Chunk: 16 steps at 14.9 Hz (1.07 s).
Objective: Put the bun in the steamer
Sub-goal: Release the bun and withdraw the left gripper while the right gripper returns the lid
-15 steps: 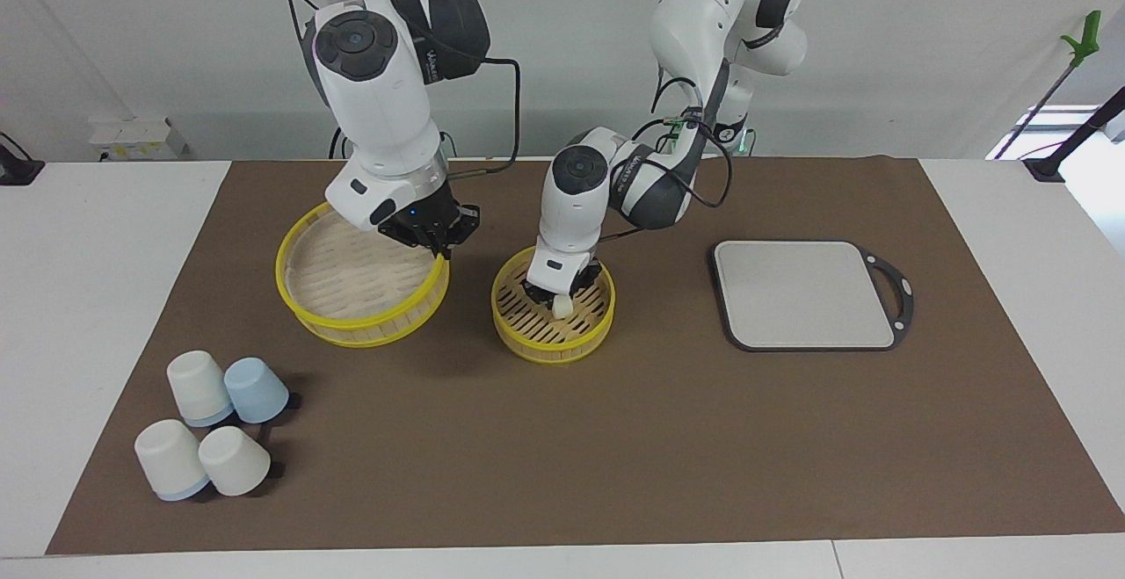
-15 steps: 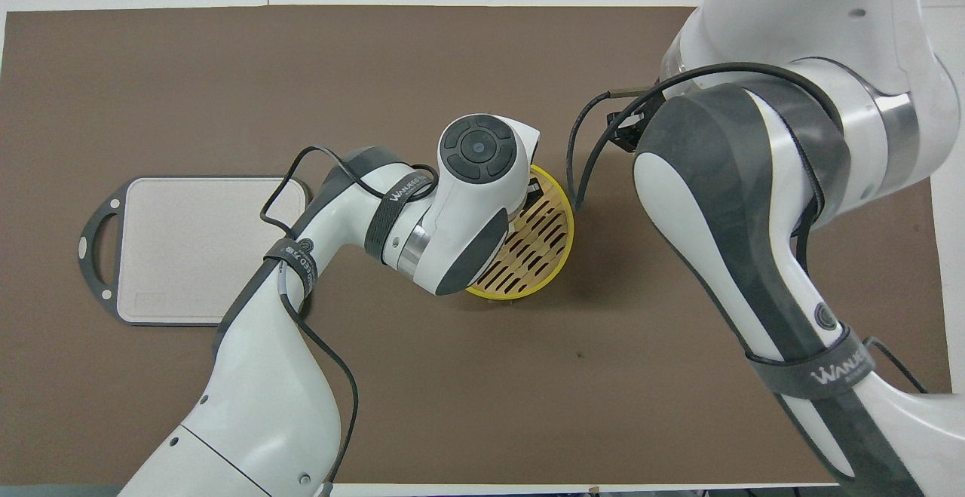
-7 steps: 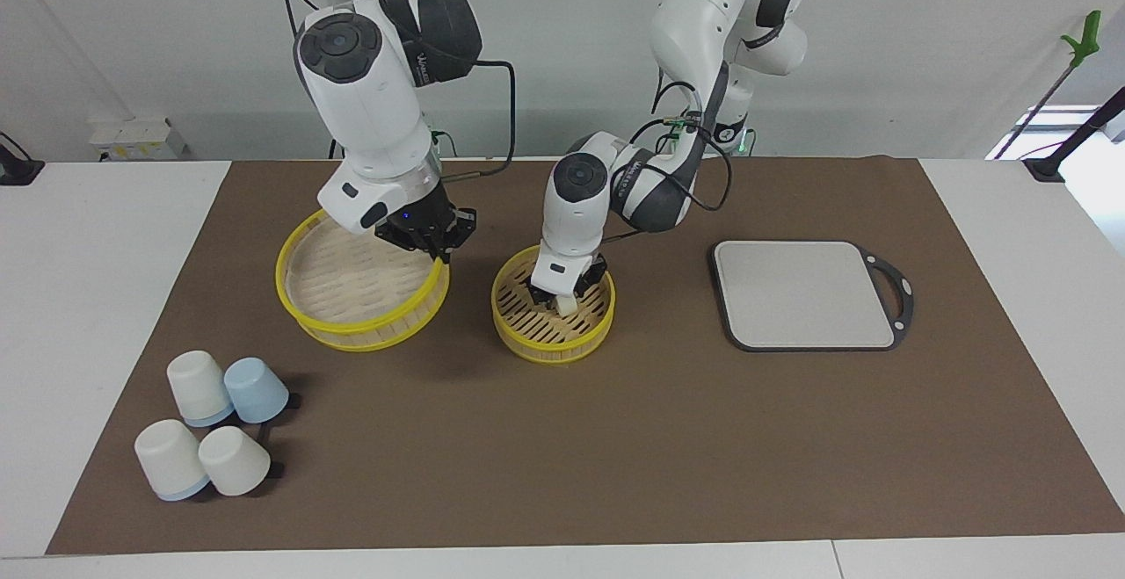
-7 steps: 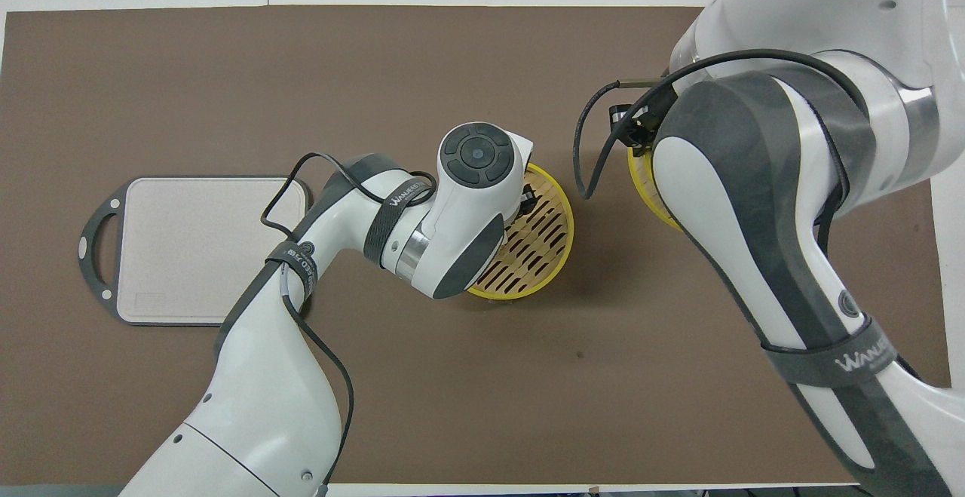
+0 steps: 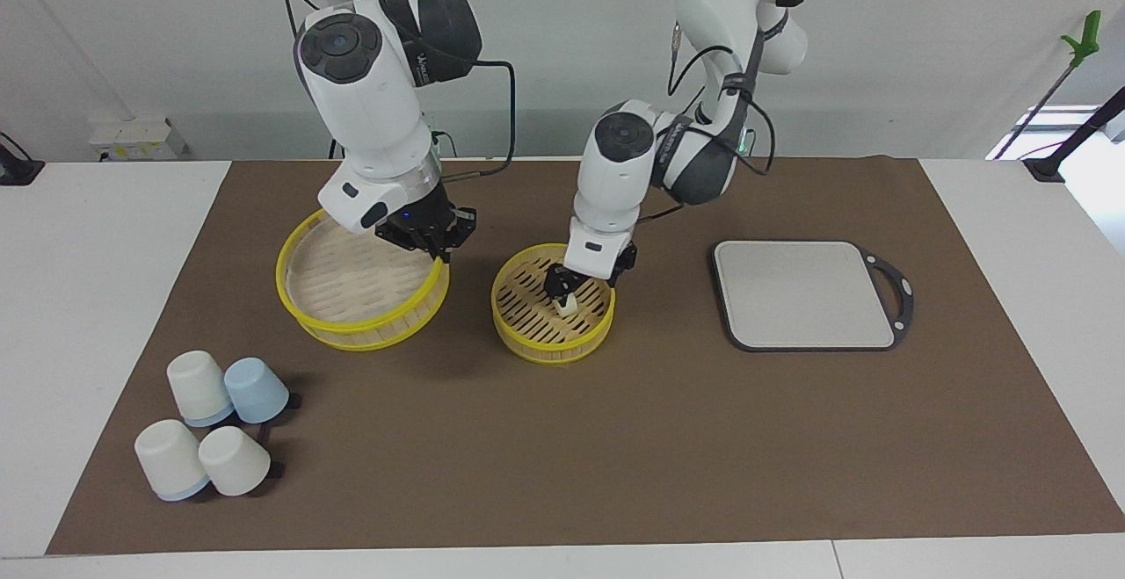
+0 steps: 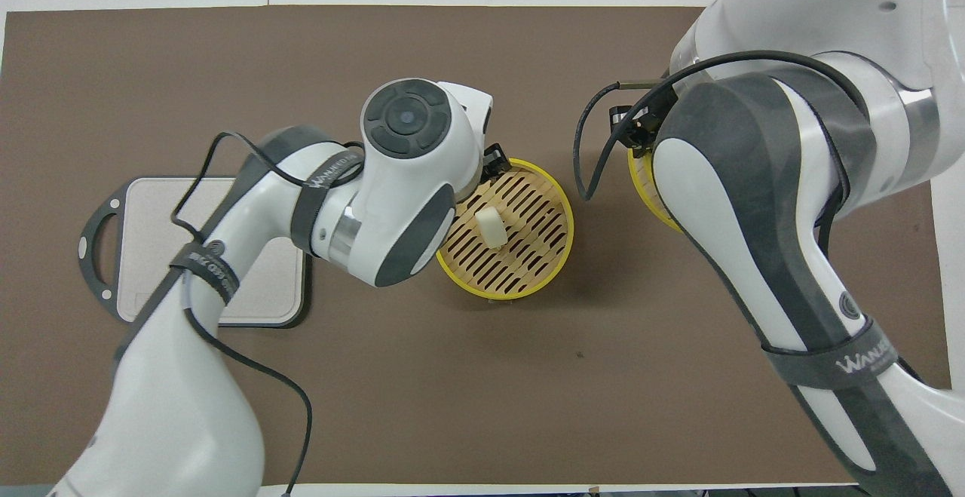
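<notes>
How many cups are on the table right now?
4 cups, all upside down, clustered toward the right arm's end, farther from the robots than the steamer tiers: three white, one blue. None appear hidden.

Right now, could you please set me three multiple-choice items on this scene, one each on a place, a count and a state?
1. Where does the bun lie?
A. on the grey board
B. on the slatted floor of the smaller steamer basket
C. among the cups

2. How many cups stand at the right arm's end of the table?
A. two
B. four
C. six

3. How is the left gripper?
A. open over the bun
B. shut on the bun
C. shut on the basket's rim

Answers:
1 B, the overhead view shows the bun alone on the slats.
2 B, three white and one pale blue show in the facing view.
3 A, its fingers stand apart just above the bun.
</notes>
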### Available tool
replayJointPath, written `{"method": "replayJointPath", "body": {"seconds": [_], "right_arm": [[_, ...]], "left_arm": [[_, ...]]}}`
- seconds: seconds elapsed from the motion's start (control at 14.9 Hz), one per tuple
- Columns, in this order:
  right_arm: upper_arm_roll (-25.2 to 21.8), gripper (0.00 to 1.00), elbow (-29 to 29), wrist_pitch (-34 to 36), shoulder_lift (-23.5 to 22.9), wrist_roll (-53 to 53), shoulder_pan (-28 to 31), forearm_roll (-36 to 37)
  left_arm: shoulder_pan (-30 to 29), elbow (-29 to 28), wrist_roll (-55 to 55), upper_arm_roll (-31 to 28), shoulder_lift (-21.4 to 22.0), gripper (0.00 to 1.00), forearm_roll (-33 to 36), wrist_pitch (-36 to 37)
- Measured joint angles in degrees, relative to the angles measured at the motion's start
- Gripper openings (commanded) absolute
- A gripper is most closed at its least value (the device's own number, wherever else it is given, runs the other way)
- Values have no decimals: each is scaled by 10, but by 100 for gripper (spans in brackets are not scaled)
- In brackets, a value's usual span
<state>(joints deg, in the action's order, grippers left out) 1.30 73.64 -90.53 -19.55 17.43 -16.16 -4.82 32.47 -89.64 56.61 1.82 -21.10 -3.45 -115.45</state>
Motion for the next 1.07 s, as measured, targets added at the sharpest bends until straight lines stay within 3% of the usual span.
{"method": "replayJointPath", "body": {"seconds": [0.33, 0.6, 1.07], "right_arm": [[3, 0, 18, -48, 2, 10, -19, 0], [4, 0, 27, -70, -1, 110, -87, 0], [4, 0, 15, -119, -76, 268, -176, 6]], "left_arm": [[-115, -1, -63, -4, 69, 100, 2, 64], [-212, -3, -191, -4, 111, 100, 2, 118], [-313, -6, -362, -4, 147, 100, 2, 181]]}}
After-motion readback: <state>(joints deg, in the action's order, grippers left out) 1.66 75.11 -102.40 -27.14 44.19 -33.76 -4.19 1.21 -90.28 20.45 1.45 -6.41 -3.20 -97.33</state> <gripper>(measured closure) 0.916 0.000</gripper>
